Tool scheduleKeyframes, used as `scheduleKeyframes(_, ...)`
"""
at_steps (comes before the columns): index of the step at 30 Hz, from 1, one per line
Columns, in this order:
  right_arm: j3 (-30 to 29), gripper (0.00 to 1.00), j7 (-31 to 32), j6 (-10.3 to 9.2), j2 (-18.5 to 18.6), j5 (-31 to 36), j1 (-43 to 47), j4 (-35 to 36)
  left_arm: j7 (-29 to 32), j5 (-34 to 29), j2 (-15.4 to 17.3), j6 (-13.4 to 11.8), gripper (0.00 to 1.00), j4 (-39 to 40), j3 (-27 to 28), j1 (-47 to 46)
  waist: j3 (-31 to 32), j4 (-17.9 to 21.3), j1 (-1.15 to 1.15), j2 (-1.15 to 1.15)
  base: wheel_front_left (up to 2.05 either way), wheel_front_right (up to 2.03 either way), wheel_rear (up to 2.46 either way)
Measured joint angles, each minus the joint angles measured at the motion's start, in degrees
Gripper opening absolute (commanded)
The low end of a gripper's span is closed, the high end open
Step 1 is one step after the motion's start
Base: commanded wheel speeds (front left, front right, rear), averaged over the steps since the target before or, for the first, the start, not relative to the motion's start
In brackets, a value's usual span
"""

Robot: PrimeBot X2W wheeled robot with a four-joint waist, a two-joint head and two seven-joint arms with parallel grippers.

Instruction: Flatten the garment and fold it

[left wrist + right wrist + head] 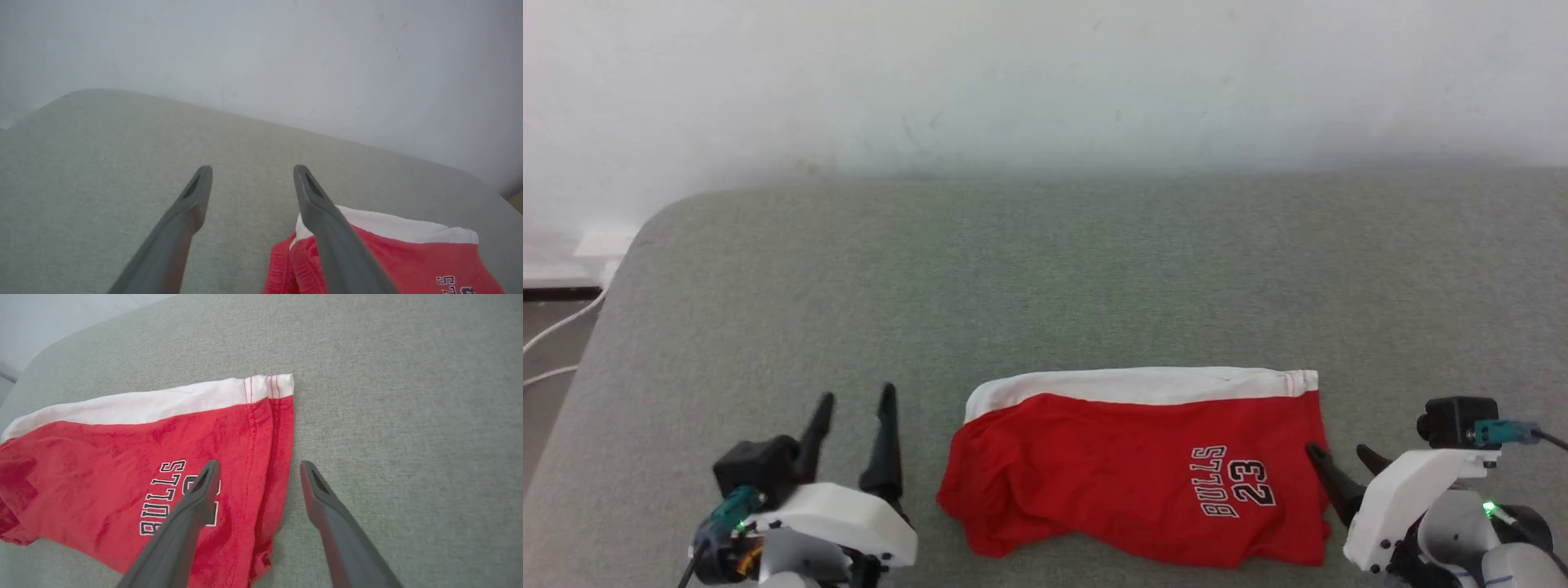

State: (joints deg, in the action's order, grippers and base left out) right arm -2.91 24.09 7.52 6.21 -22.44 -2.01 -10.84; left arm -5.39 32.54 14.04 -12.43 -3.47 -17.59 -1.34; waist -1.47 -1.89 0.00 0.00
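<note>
Place: plain indoor room; whether home or lab cannot be told.
Surface: wide grey-green fabric-covered padded top (1045, 269) with a rounded corner, under the left gripper (858, 393) fingers.
Backdrop: bare, lightly scuffed white wall (1045, 73), beyond the fingertips.
Edge: white cables (560, 322) on the floor (546, 400), far left of those fingers.

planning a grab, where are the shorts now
The shorts lie low in the head view on the grey cushion, between the left gripper and right gripper.

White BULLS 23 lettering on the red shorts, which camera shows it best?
Head view: the whole white lettering is unobstructed. Right wrist view: a dark finger overlaps the number. Left wrist view: a corner at the bottom edge.
</note>
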Motion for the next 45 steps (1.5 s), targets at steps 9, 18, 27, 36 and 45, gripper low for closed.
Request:
scheduleKeyframes(9,-1.69,1.00,8.64,0.00,1.87,1.71,-5.25,-6.56,-9.07,-7.38,2.04,0.44,1.00,-2.58,2.69,-2.31,-1.65,-3.58,0.00,0.00,0.00,0.00,0.00)
scheduleKeyframes(18,-2.42,0.27,15.89,-0.02,1.92,1.34,-10.26,-15.80,-9.34,-11.44,0.76,3.87,1.00,-1.23,4.48,-2.65,-3.07,-5.07,0.00,0.00,0.00,0.00,0.00)
scheduleKeyframes(27,0.42,0.00,17.01,-0.16,2.13,-1.40,-11.65,-16.39,-9.34,-12.98,-0.34,5.41,1.00,-2.42,4.88,-1.92,-2.42,-5.00,0.00,0.00,0.00,0.00,0.00)
scheduleKeyframes(36,1.51,0.00,14.22,-0.14,5.37,-1.77,-10.39,-9.09,-9.34,-13.00,-0.65,5.82,1.00,-2.87,5.33,-0.16,-0.45,-4.07,0.00,0.00,0.00,0.00,0.00)
scheduleKeyframes(45,-6.46,0.00,16.77,-0.15,8.67,-0.24,-7.08,-2.24,-9.34,-13.00,-1.10,5.88,1.00,-2.94,5.79,0.14,0.28,-2.64,0.00,0.00,0.00,0.00,0.00)
